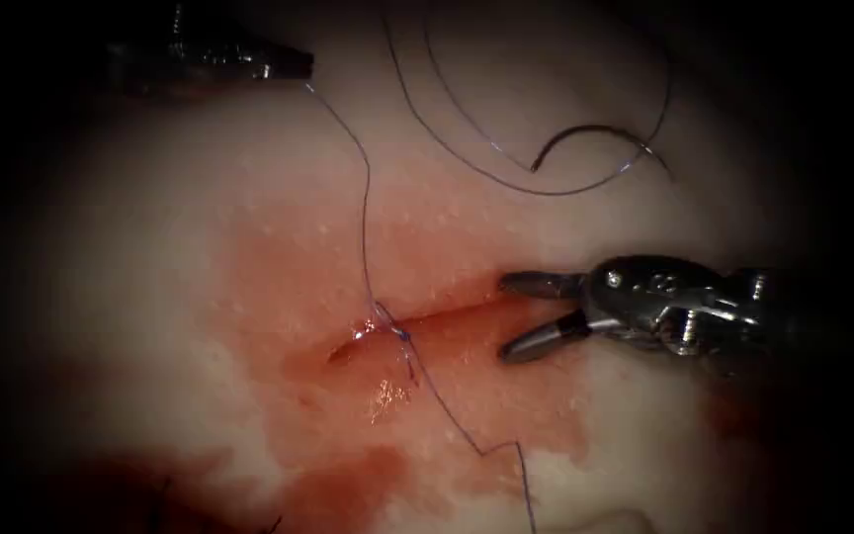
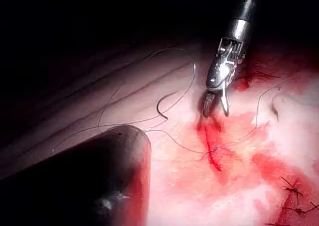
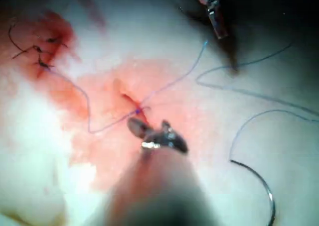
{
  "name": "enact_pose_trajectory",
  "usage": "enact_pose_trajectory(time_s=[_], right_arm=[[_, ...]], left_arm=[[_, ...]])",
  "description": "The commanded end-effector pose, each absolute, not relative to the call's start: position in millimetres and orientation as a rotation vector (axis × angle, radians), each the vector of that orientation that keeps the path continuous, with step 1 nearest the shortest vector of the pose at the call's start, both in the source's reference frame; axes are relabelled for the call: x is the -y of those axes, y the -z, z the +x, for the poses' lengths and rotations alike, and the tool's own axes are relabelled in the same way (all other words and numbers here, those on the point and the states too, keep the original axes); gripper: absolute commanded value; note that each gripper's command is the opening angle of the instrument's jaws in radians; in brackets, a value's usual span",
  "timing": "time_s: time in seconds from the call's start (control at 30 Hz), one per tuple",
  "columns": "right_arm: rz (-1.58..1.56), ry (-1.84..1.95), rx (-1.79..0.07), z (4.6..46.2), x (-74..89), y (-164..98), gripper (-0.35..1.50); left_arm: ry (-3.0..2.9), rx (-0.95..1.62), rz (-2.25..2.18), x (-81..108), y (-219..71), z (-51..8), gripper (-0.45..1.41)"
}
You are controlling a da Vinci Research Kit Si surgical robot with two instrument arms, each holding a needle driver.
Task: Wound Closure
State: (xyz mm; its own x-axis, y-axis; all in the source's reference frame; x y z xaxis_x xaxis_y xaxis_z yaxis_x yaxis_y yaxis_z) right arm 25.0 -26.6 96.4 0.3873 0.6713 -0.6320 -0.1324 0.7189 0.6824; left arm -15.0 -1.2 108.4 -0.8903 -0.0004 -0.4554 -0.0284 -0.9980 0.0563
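Observation:
The cut (image 1: 447,314) runs across the tissue (image 1: 150,247), with a knot of thread (image 1: 394,328) at its left part. From the knot the thread (image 1: 365,198) climbs to my left tool (image 1: 300,67) at the upper left, whose jaws are shut on it. My right tool (image 1: 502,318) comes in at the cut's right end, jaws open and holding nothing. The curved needle (image 1: 595,129) lies free on the tissue beyond the cut, not in the tissue and held by neither tool. The left wrist view shows the right tool (image 2: 216,112) spread over the cut (image 2: 213,154).
Loose thread (image 1: 467,119) loops over the far tissue near the needle, and a tail (image 1: 506,450) trails toward the near edge. Red fluid (image 1: 348,475) spreads around and below the cut. Older stitches (image 3: 40,52) sit apart from the cut in the right wrist view.

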Motion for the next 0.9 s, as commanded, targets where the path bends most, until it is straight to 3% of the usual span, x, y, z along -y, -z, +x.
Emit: enact_pose_trajectory(time_s=[0.03, 0.9], right_arm=[[0.618, -0.598, -1.083, 26.8, 26.1, -96.8, 1.14], [0.706, -0.588, -1.123, 35.4, 28.9, -99.4, 1.31]], left_arm=[[-3.043, -0.105, -0.731, 0.9, -108.6, -15.5, -0.45], [-3.058, -0.137, -0.715, 2.3, -102.1, -16.5, -0.45]])
